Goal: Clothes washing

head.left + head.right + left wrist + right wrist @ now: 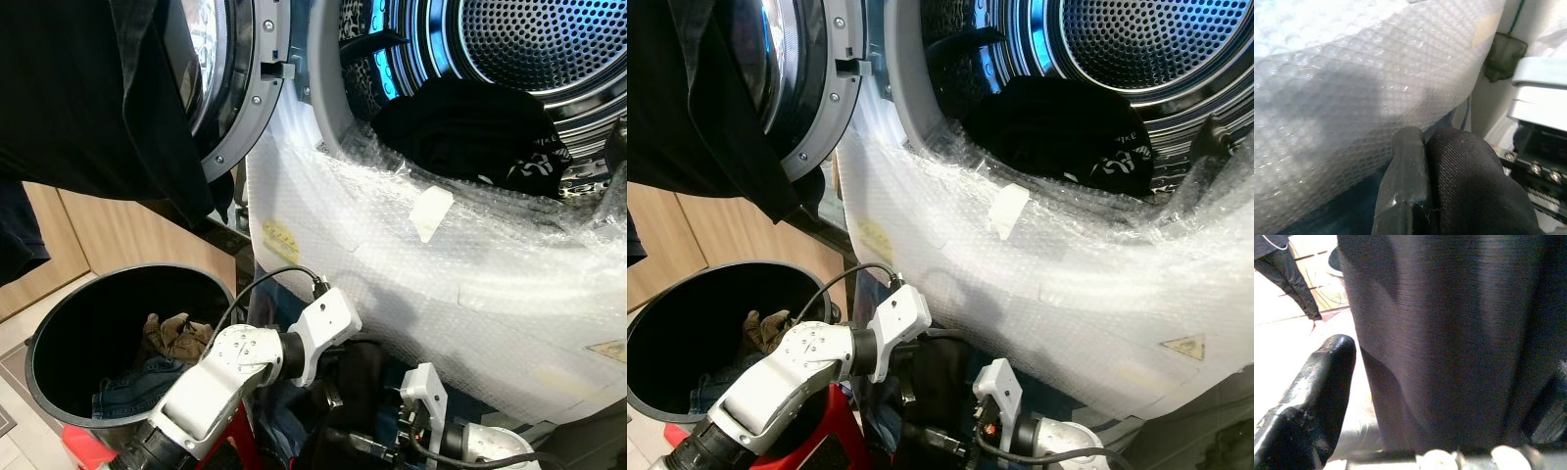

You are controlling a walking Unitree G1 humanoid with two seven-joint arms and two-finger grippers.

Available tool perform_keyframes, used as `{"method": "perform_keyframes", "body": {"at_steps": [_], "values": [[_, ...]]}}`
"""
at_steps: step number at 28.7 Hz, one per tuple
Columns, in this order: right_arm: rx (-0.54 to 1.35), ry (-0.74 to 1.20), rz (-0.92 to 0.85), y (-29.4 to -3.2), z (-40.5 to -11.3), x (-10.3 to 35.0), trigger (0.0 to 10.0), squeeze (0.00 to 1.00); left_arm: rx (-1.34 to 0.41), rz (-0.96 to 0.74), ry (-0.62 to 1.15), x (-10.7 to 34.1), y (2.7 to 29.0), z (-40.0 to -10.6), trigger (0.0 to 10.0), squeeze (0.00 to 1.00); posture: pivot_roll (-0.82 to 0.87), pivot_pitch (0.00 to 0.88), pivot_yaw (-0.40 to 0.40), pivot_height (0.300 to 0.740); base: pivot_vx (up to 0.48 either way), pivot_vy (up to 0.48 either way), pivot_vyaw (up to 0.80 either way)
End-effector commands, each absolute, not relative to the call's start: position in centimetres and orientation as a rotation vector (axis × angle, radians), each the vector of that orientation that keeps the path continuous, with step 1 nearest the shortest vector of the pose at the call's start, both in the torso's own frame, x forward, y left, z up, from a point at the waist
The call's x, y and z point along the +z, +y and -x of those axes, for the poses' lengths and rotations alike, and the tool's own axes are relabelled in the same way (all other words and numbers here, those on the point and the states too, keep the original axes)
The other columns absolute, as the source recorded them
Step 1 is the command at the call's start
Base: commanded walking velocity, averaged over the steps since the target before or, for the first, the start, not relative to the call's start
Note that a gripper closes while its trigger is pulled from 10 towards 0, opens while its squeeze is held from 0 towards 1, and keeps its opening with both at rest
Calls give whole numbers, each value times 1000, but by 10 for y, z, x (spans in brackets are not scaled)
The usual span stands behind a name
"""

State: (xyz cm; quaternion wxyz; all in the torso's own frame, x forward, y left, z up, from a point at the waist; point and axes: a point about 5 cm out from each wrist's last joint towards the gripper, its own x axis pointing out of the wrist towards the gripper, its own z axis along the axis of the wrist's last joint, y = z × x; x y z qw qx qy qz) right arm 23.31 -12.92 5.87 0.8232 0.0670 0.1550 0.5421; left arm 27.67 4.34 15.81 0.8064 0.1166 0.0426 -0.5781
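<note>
Left gripper (1415, 191) is low and near, just under the bubble-wrapped front of the washing machine (470, 264), and it is clenched on a black garment (1474, 186): in the left wrist view one black finger (1405, 181) presses flat against the dark woven cloth, with the bubble wrap (1342, 98) right behind it. From the head camera that same dark cloth (358, 377) bunches between the two white forearms at the near edge of the scene, below the machine's front.

Right gripper sits near the same bundle on the right; its wrist view has one black finger (1312, 396) standing beside a broad fold of dark ribbed fabric (1449, 333), but I cannot tell whether its fingers are closed on the cloth or spread apart.

Far and to the right, the machine's drum (529, 49) stands open, its perforated steel wall lit blue, and a heap of black clothes (460, 132) with a white-patterned piece lies in its lower part. The round door (235, 88) is swung open to the left, and another black garment (88, 98) hangs across the far left, in front of it.

Near left on the floor is a black laundry bin (59, 338) holding a brown crumpled piece (176, 338) and blue denim (127, 387).
</note>
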Motion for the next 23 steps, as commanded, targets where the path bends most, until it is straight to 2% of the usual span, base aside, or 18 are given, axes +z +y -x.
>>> {"method": "perform_keyframes", "body": {"at_steps": [1,8,9,12,23], "values": [[1153,348,-135,-128,-235,57,10000,0,-1245,-263,0,175,37,-279,0,0,165,32,-101,740,0,0,0],[1048,370,-177,-124,-244,46,10000,0,-1234,-256,-37,184,33,-283,0,0,167,32,-105,740,0,0,0],[936,371,-158,-127,-254,40,10000,0,-1229,-253,-49,187,32,-284,0,0,168,31,-105,740,0,0,0],[808,407,-153,-134,-262,30,10000,0,-1213,-256,-74,194,35,-287,0,0,171,31,-105,740,0,0,0],[763,464,-201,-141,-254,9,10000,0,-1183,-232,-130,213,45,-291,0,0,174,32,-108,740,0,0,0]]}}
